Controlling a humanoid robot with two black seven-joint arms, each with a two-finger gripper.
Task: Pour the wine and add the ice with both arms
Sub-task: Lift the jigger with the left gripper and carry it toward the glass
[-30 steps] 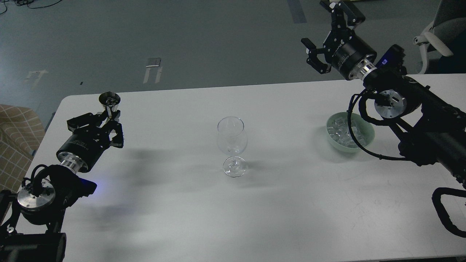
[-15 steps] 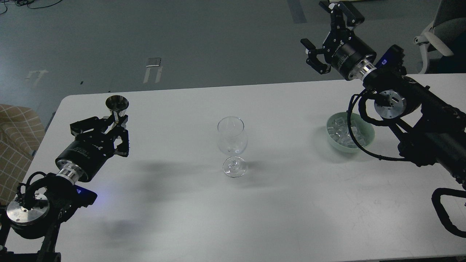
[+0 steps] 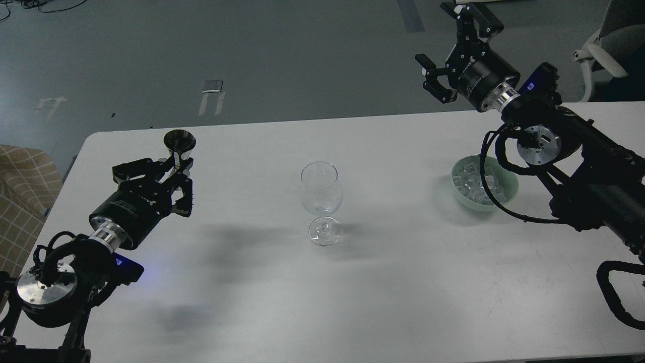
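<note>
A clear stemmed wine glass (image 3: pixel 321 201) stands upright at the table's middle; I see no liquid in it. My left gripper (image 3: pixel 174 174) is shut on a small silver metal measuring cup (image 3: pixel 180 146), held above the table left of the glass, mouth facing up. Several clear ice cubes (image 3: pixel 473 182) lie in a pale green bowl (image 3: pixel 509 186) at the right. My right gripper (image 3: pixel 453 45) is open and empty, raised beyond the table's far edge, above and behind the bowl.
The white table (image 3: pixel 393 282) has rounded corners; its left edge runs beside my left arm. A tan checked seat (image 3: pixel 20 196) stands left of the table and a white chair (image 3: pixel 604 50) at the back right. My right arm's cable loops over the bowl's near rim.
My left gripper has carried the metal cup to the right, toward the wine glass. The right gripper has barely moved.
</note>
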